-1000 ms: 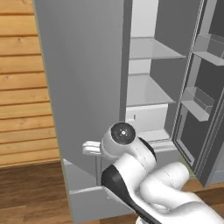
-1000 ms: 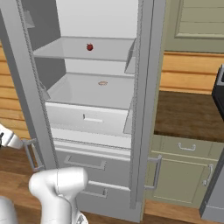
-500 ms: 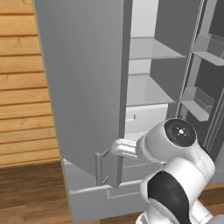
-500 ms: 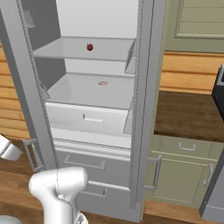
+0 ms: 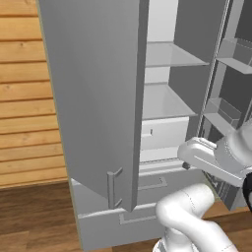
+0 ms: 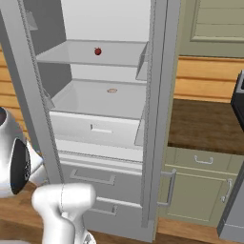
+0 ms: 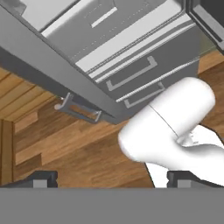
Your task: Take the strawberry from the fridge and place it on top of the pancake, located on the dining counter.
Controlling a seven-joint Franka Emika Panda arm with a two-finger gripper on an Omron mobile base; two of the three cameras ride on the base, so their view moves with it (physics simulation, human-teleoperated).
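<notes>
The fridge [image 6: 157, 119] stands with both doors swung out. Its left door [image 5: 93, 98] carries a bar handle [image 5: 114, 187] at its lower edge. The strawberry [image 6: 97, 51], tiny and dark red, lies on the upper shelf. My gripper [image 7: 112, 178] is open and holds nothing. It hangs low in front of the fridge drawers [image 7: 127, 72] and looks down at the floor, with the door handle [image 7: 78, 111] off to one side. In the left base view my hand [image 5: 194, 152] sits right of the open door, level with the white bin. The pancake and the dining counter are out of view.
A small flat tan item [image 6: 112, 90] lies on the lower shelf. The right door's bins [image 5: 231, 110] jut out beside my arm. Green-grey cabinets [image 6: 200, 186] under a dark worktop [image 6: 205, 124] stand right of the fridge. A wood-plank wall [image 5: 24, 98] is on the left.
My hand has swung right, away from the left door's handle, to the front of the fridge's opening. The door stays where it was.
</notes>
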